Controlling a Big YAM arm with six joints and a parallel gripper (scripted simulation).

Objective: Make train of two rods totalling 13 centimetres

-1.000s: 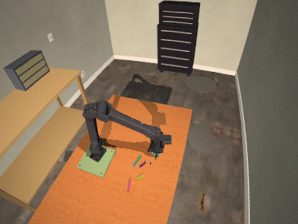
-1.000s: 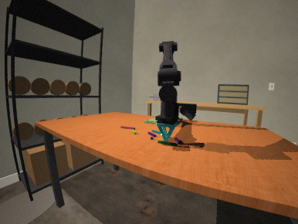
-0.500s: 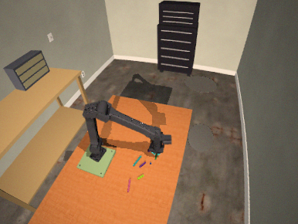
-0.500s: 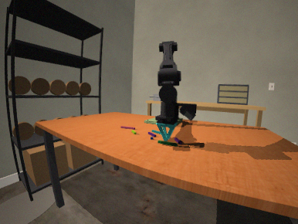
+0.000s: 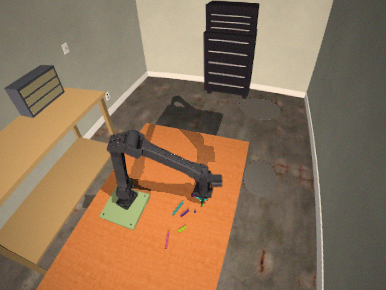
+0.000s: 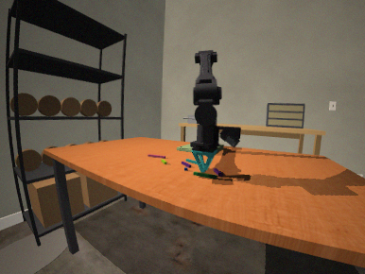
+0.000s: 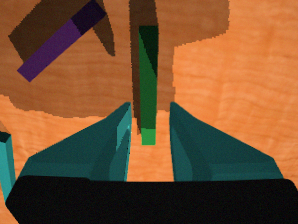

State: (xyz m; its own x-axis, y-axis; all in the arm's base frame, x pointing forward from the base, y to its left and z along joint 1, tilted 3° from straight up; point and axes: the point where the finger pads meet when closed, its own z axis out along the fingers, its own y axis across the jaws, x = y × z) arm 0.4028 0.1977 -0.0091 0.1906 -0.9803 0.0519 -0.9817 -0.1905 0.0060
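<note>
A green rod (image 7: 148, 63) (image 5: 202, 203) (image 6: 204, 174) lies flat on the orange table (image 5: 125, 250) (image 6: 118, 165). My gripper (image 7: 150, 111) (image 5: 202, 200) (image 6: 204, 162) is low over the rod's near end. Its turquoise fingers stand on either side of the rod, with a small gap showing on each side, so it is open. A purple rod (image 7: 56, 46) (image 5: 184, 212) (image 6: 217, 172) lies at an angle just left of the green one. A short lime rod (image 5: 182, 228) (image 6: 164, 162) lies further off toward the table's front.
A turquoise rod (image 5: 177, 207) (image 7: 5, 163) lies left of the purple one. A long pink rod (image 5: 166, 239) (image 6: 156, 156) lies beyond the lime rod. A tiny blue rod (image 5: 195, 211) sits near the gripper. The arm's base stands on a green plate (image 5: 112, 215).
</note>
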